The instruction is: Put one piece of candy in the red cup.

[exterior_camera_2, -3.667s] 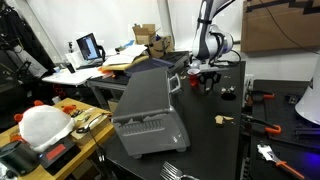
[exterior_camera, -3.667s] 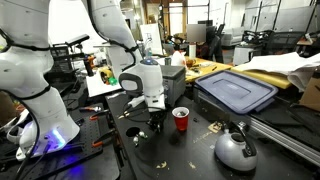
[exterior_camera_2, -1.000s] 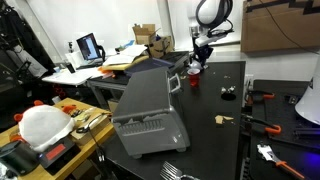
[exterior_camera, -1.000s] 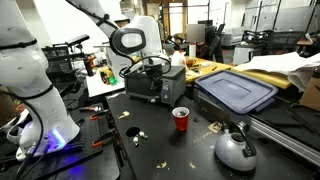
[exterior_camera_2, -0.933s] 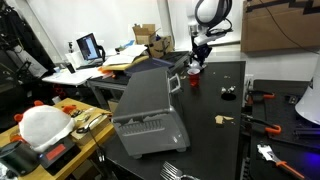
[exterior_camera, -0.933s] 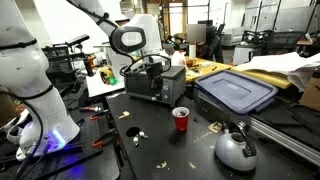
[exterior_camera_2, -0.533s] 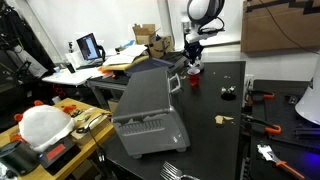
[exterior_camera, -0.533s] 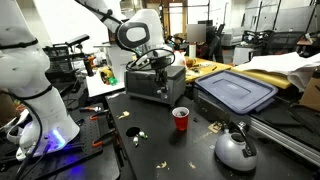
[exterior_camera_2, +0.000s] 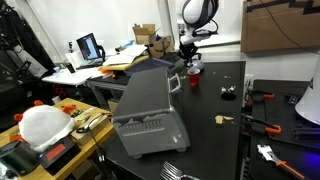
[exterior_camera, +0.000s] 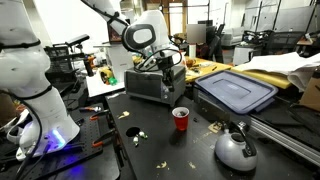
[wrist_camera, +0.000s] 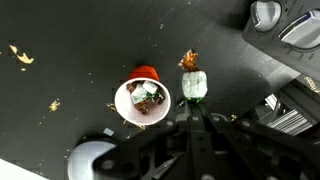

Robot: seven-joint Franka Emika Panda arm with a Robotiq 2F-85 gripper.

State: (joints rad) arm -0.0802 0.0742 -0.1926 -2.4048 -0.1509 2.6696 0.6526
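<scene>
Black table [exterior_camera: 190, 155] with the white arm [exterior_camera: 143, 35] raised above it. A grey appliance [exterior_camera: 148, 88] stood under and behind the fingers, and a silver kettle [exterior_camera: 236, 150] stood well apart from them, beyond the cup. The gripper [wrist_camera: 195, 108] hung high over the table, its fingers [wrist_camera: 186, 128] pressed together on a green-wrapped candy [wrist_camera: 193, 85] at their tips. The red cup [wrist_camera: 143, 97] stood upright on the table well below the fingers. In the wrist view it lay just beside the held candy rather than directly under it, its pale inside holding some wrapped bits. In an exterior view the cup [exterior_camera: 181, 119] sat lower than the gripper [exterior_camera: 162, 68], clear of the appliance.
</scene>
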